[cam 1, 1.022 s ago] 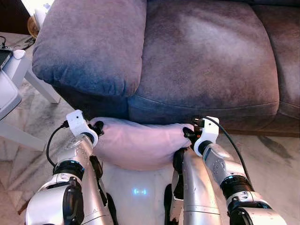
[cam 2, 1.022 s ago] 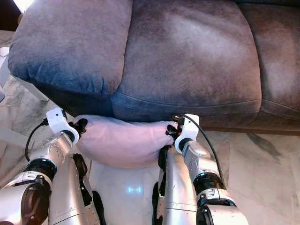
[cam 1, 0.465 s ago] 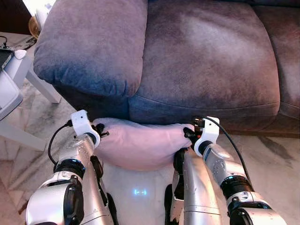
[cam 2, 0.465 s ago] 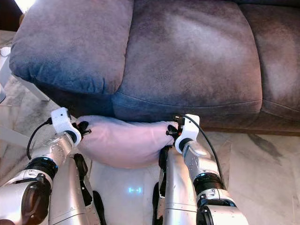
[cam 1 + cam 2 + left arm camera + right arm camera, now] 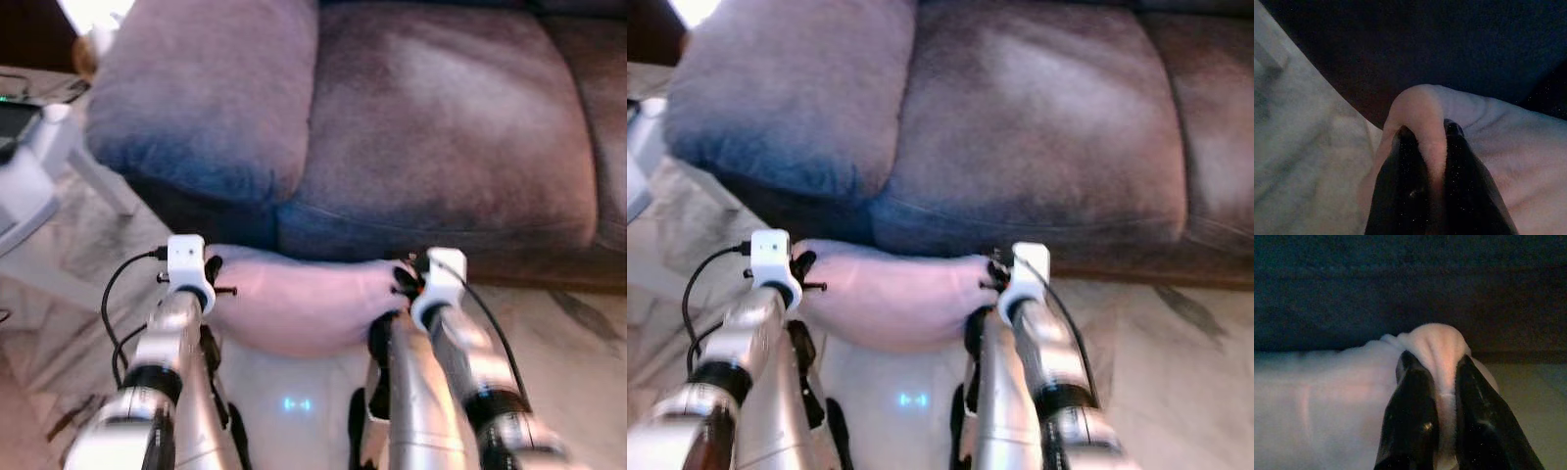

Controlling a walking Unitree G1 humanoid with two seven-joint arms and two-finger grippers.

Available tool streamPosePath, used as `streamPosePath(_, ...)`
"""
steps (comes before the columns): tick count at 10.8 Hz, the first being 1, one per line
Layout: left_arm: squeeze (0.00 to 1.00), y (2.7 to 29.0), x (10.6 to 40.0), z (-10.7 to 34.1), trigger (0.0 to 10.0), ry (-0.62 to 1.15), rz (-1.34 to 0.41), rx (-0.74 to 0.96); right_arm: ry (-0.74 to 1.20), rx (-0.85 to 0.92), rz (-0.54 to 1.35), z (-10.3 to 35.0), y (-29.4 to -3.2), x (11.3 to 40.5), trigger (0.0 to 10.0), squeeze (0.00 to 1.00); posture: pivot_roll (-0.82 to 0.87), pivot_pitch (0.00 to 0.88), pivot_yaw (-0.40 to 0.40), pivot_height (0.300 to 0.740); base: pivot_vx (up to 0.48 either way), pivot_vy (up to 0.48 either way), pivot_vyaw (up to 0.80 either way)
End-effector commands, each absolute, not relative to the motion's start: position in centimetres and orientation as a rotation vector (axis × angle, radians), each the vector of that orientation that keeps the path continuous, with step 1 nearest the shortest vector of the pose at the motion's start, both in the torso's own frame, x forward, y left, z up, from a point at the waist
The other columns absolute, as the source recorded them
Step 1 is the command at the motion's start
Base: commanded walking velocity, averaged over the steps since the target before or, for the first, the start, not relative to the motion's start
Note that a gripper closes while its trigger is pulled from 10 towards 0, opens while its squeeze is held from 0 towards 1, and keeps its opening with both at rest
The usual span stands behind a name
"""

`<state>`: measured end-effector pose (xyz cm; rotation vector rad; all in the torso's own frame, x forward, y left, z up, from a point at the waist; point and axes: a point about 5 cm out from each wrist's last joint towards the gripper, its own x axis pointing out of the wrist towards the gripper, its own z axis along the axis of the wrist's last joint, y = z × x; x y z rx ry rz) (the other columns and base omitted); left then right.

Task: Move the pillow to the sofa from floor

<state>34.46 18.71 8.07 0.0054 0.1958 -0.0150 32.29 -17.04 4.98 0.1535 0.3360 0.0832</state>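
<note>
One grey sofa [image 5: 431,127] — veined marble floor [image 5: 568,333]

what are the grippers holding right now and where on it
Both hold the pink pillow by its ends: the left gripper pinches a fold at its left end, the right gripper a fold at its right end, in front of the sofa.

One pillow [image 5: 304,308], pale pink, pinched at each end between a pair of black fingers. Two grippers: left gripper [image 5: 1428,131] and right gripper [image 5: 1436,361], each with two fingers closed on a fold of the pillow's edge. One sofa [image 5: 441,127], beyond the fingertips of both grippers, showing two seat cushions and one rounded armrest [image 5: 206,98]. One white side table [image 5: 39,166], outward of the left gripper's fingers. One marble floor [image 5: 578,333].
</note>
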Motion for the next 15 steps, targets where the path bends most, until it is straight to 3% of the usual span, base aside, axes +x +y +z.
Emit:
streamPosePath(1,0.00,19.4,34.2,8.9,10.0,0.125,0.005,0.047,0.188,0.101,0.031,7.2,-18.3,32.6,10.0,0.00,0.06,0.164,-0.022,0.462,0.000,0.000,0.00)
streamPosePath(6,0.00,19.4,31.4,8.6,10.0,0.037,0.008,0.085,0.037,0.040,-0.072,7.1,-19.8,29.0,10.0,0.00,0.06,0.132,-0.005,0.462,0.000,0.000,0.00)
streamPosePath(15,0.00,19.4,31.1,9.4,10.0,-0.030,0.039,0.078,-0.006,0.006,-0.082,7.9,-19.7,29.2,10.0,0.00,0.06,0.108,-0.012,0.470,0.000,0.000,0.00)
